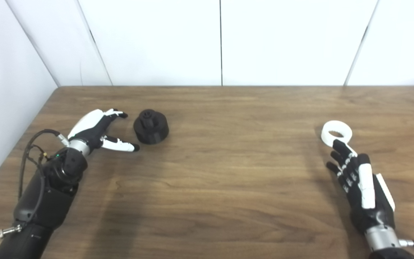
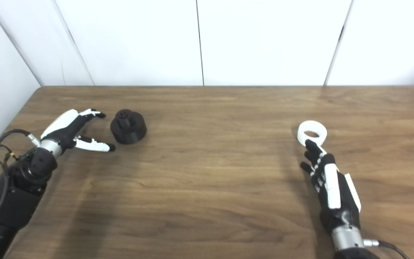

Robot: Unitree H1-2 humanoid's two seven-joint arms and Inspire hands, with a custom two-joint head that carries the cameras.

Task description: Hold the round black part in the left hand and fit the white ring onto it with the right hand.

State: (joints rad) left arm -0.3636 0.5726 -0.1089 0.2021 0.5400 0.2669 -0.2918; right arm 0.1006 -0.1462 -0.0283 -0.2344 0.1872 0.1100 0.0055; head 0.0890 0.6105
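Observation:
The round black part (image 1: 151,127) rests on the wooden table (image 1: 228,172) at the left, a stubby knob on its top. My left hand (image 1: 97,130) lies just left of it, open, its fingers spread toward the part with a small gap between them. The white ring (image 1: 336,134) lies flat on the table at the right. My right hand (image 1: 356,180) is just below the ring, open, fingers stretched forward; one fingertip reaches the ring's near edge, and whether it touches is unclear.
White wall panels (image 1: 221,39) close off the table's back edge and left side. The bare wood between the two hands spans the middle of the table. Loose cables (image 1: 31,154) loop off my left forearm.

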